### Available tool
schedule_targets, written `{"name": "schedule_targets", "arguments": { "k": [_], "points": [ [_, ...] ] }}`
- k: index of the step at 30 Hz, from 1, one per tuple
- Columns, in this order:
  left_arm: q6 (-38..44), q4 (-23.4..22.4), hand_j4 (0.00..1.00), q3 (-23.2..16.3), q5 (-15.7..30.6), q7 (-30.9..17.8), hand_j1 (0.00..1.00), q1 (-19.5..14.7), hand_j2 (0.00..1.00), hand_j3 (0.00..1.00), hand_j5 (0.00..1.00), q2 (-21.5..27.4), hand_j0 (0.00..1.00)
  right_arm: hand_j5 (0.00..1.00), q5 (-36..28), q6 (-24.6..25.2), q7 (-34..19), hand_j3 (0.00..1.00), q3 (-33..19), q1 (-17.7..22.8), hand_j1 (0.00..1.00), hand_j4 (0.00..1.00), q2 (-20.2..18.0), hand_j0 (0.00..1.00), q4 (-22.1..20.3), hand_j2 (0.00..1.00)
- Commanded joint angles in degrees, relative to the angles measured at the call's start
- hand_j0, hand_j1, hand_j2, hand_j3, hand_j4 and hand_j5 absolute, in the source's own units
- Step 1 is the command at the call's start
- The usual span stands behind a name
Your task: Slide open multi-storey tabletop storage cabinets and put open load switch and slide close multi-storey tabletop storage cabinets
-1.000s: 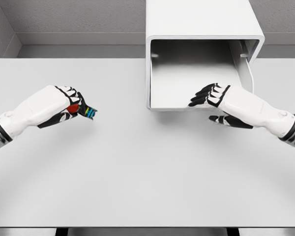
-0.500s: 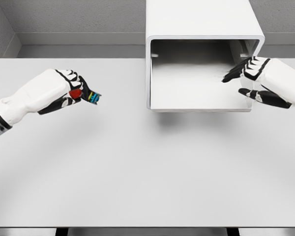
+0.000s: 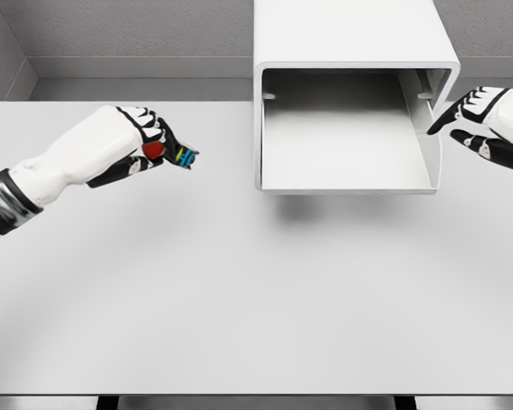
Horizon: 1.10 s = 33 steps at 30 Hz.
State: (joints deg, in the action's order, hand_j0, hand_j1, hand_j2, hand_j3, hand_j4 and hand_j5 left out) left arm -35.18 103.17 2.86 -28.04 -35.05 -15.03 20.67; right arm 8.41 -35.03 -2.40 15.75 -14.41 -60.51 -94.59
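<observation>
One cabinet [image 3: 350,38] stands at the far edge of the table [image 3: 239,290], right of the middle, with a single drawer [image 3: 346,184] pulled out toward the near side. The drawer's floor is bare and its front lip reaches well onto the tabletop. To the left of the drawer's left wall there is wide open table, and the whole near half of the table is free surface as well. On the right, only a narrow strip of table shows between the drawer's right wall and the picture's edge.

One load switch [image 3: 178,155], a small part with a red knob and blue, green and yellow marks, is pinched in the fingers of the left hand [image 3: 141,141]. It is held above the table, left of the drawer and well apart from it. Much of the switch is hidden by the fingers, so its full shape is hard to make out.

The right hand [image 3: 487,124] hangs just right of the drawer's far right corner, fingers loosely spread and holding nothing; its fingertips [image 3: 438,128] are close to the drawer wall, but whether they touch it cannot be told. Its wrist and arm are cut off by the right edge. The cabinet's top is cut off by the upper edge, so other storeys cannot be counted.
</observation>
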Motion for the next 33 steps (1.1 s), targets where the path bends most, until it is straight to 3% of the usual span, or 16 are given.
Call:
{"name": "schedule_targets", "arguments": {
  "k": [1,14,33],
  "points": [
    [0.2,0.0,0.37,-0.7,0.4,0.0,0.37,-0.2,0.37,0.37,0.37,-0.5,0.37,0.51,-0.4,0.0,0.0,0.51,0.0,0.2,0.51,0.51,-0.4,0.51,1.5,0.51],
    [0.2,0.0,0.37,-3.5,0.4,0.0,0.37,-3.9,0.37,0.37,0.37,-4.7,0.37,0.51,-0.5,0.0,0.0,0.51,-0.4,0.4,0.51,0.51,-1.6,0.51,6.0,0.51],
    [0.2,0.0,0.38,-6.4,-0.1,0.0,0.38,-7.0,0.38,0.38,0.38,-10.6,0.38,0.54,0.9,0.0,0.0,0.54,-0.5,7.4,0.54,0.54,-1.5,0.54,6.2,0.54]
  ]
}}
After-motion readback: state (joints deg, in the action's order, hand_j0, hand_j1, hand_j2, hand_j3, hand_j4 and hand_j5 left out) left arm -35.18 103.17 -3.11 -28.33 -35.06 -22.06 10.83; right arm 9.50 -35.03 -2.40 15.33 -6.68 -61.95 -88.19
